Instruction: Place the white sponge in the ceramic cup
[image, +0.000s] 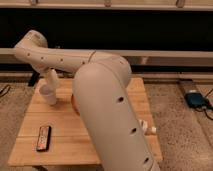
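Gripper (50, 85), closed, hangs just above the ceramic cup (48, 96).

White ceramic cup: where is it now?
Camera view, left: the white cup stands on the wooden table, directly under the robot's hand, beyond the dark oblong object.

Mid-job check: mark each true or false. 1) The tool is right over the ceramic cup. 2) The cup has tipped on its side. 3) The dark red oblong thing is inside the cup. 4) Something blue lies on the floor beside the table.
1) True: the tool hangs right over the ceramic cup, at the back left of the table as the camera sees it.
2) False: the cup stands upright.
3) False: the dark red oblong thing lies flat on the table near its front left corner, apart from the cup.
4) True: a blue object lies on the floor to the right of the table.
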